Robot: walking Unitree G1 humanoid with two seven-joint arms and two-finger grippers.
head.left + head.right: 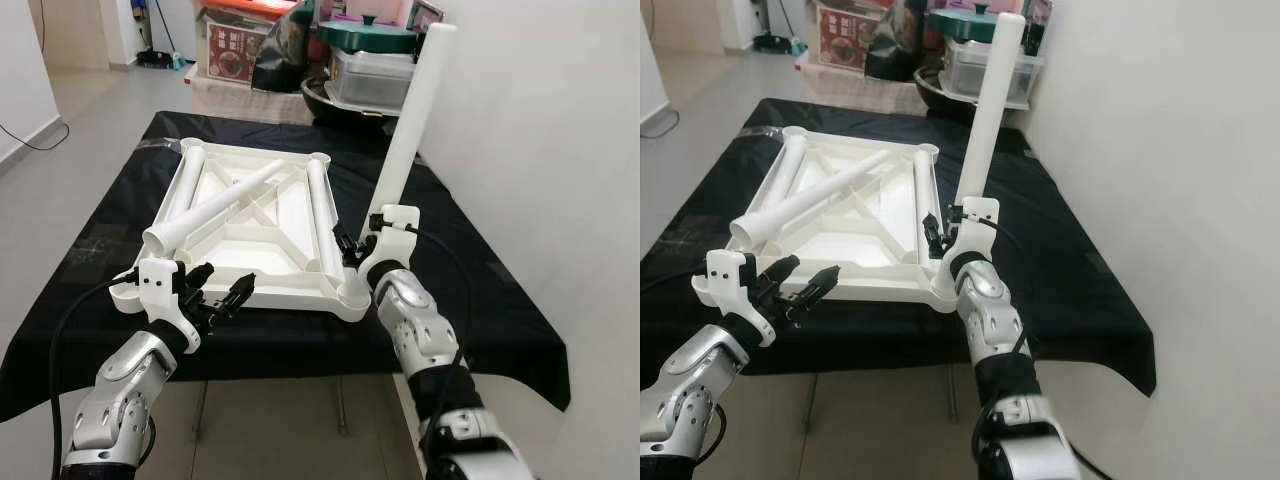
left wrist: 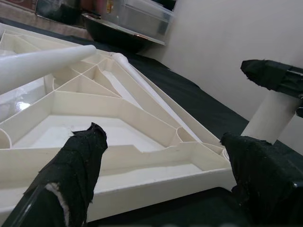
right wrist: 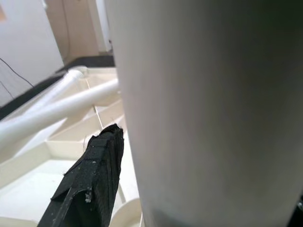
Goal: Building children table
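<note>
Standing nearly upright at the lower right corner of the upturned white table top (image 1: 262, 225), a long white leg (image 1: 412, 130) is flanked by the open right end effector (image 1: 362, 244), whose black fingers (image 3: 92, 182) stand clear of the tube just above the corner socket. The leg leans a little toward the upper right of the frame, its tip reaching up in front of the white wall (image 1: 540, 140). The table top lies underside-up on the tabletop (image 1: 470, 270), which is draped in black cloth, with its ribs and braces showing. Three more legs rest on it: one along its left edge (image 1: 185, 180), one along its right edge (image 1: 320, 210), and one lying diagonally across the ribs (image 1: 210, 208) with its open end jutting toward the lower left. The left end effector (image 1: 222, 296) hovers just off the near edge of the table top, at the lower left of the frame, fingers spread apart and holding nothing. Behind the tabletop, at the top of the frame, boxes and a green-lidded pot (image 1: 366, 37) are stacked (quite a cluttered heap).
</note>
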